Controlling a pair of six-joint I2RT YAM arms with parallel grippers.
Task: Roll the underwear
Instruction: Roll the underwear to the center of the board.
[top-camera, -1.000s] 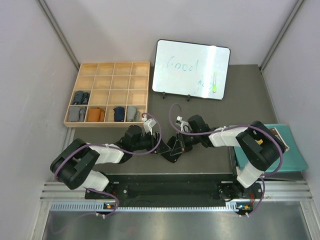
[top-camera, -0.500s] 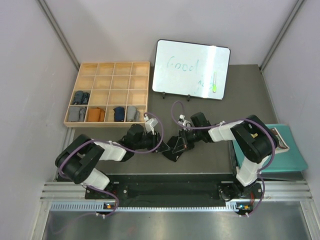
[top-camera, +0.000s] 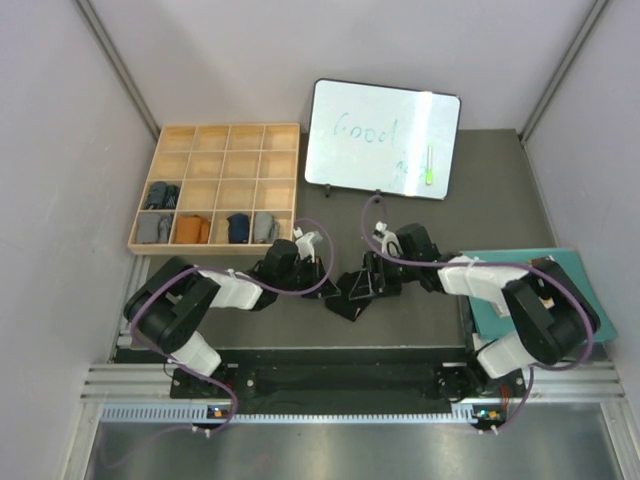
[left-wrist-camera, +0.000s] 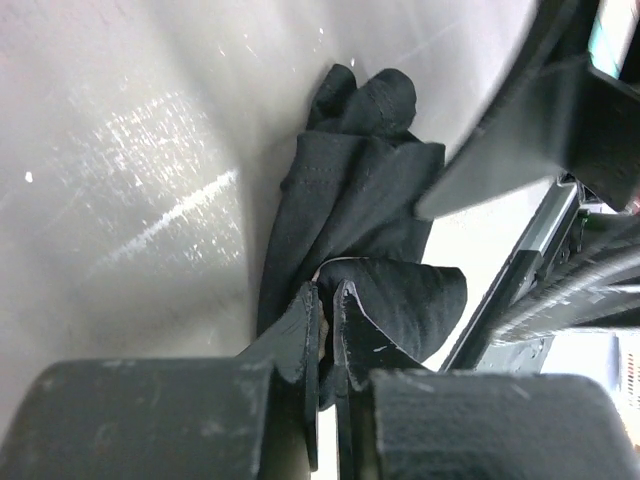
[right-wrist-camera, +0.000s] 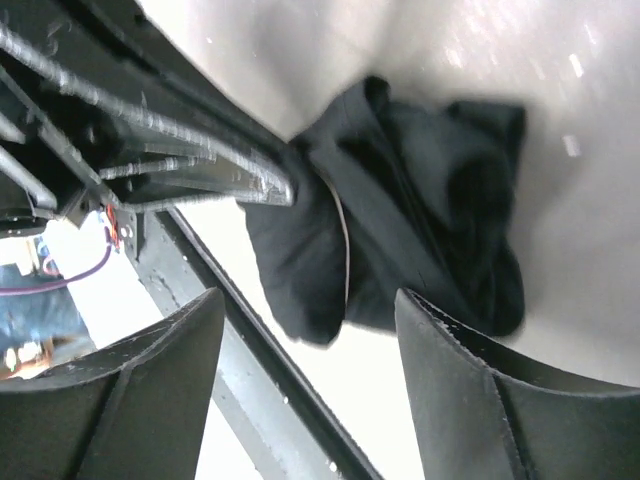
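One black underwear (left-wrist-camera: 350, 200) (five rolls (top-camera: 190, 229), perhaps)

black underwear (left-wrist-camera: 350, 200): lower edge hidden behind left gripper (left-wrist-camera: 327, 295) | tray (top-camera: 213, 128) contents: perhaps cloth, too small

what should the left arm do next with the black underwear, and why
Probably the left tool, shut on a fold of the black underwear, should carry that pinched edge over the bundle to tighten the roll: the right tool stands open above it, gripping nothing.
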